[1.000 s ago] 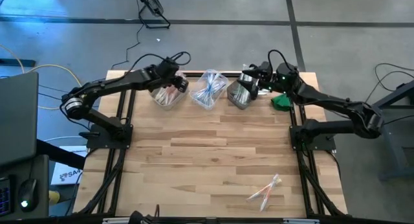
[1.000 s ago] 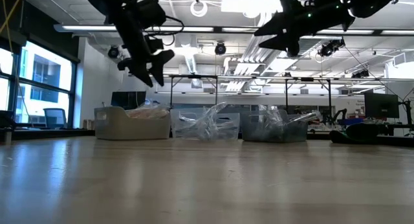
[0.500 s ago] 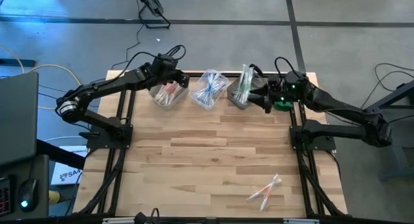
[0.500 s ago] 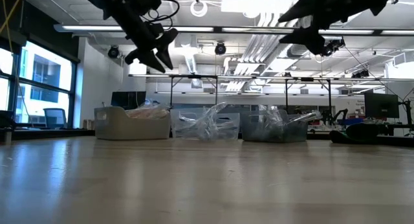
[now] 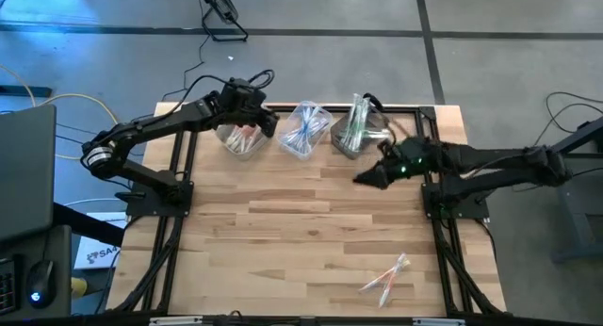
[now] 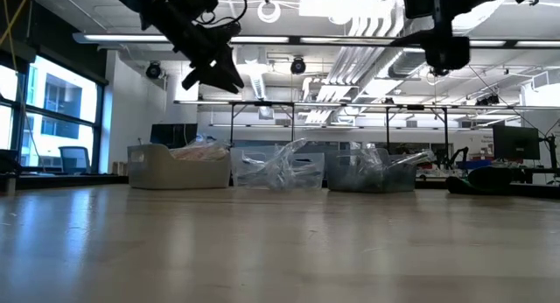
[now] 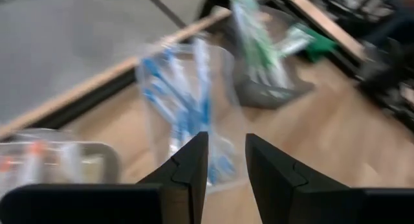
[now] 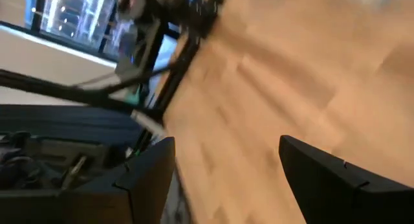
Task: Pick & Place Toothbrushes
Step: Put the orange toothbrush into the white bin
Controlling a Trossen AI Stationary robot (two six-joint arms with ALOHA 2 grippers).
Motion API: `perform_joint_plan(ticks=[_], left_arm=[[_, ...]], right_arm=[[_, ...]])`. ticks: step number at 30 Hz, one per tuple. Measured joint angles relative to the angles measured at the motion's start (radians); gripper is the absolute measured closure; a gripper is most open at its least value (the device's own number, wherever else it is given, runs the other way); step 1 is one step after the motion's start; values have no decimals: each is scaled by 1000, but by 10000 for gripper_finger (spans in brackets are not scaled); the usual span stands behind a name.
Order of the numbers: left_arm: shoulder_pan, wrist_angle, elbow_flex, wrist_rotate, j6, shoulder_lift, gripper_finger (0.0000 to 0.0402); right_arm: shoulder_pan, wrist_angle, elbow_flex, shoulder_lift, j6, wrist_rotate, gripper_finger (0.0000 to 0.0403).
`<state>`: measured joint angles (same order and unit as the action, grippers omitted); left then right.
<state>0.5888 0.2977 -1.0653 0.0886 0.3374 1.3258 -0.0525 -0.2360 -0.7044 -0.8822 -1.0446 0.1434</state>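
Two or three wrapped toothbrushes (image 5: 386,274) lie on the wooden table near its near right corner. More wrapped toothbrushes fill three bins along the far edge: orange ones in the left bin (image 5: 240,138), blue in the middle bin (image 5: 303,130), green in the right bin (image 5: 350,133). My left gripper (image 5: 271,126) hangs above the left bin's right side, its fingers (image 7: 187,166) a narrow gap apart with nothing between. My right gripper (image 5: 358,180) hovers over the table in front of the right bin, wide open and empty.
A small green object (image 7: 315,41) lies beside the right bin at the far right. The dark frame rails (image 5: 429,203) run along the table's sides. Bare wood (image 5: 301,232) spans the table's middle and near left.
My right gripper has swung from above the right bin toward the table's near edge and middle, rolling about its own axis and staying open. My left gripper has tipped up from pointing steeply down over the left bin, and its fingers have drawn closer together.
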Motion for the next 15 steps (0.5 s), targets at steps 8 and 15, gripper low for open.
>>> perform_joint_plan(ticks=[8,15], left_arm=[[0,12,0,159,0,0,303],[0,15,0,166,-4,0,303]], right_arm=[[245,-19,0,-142,-376,26,133],[436,-129,0,-267,-723,141,133]])
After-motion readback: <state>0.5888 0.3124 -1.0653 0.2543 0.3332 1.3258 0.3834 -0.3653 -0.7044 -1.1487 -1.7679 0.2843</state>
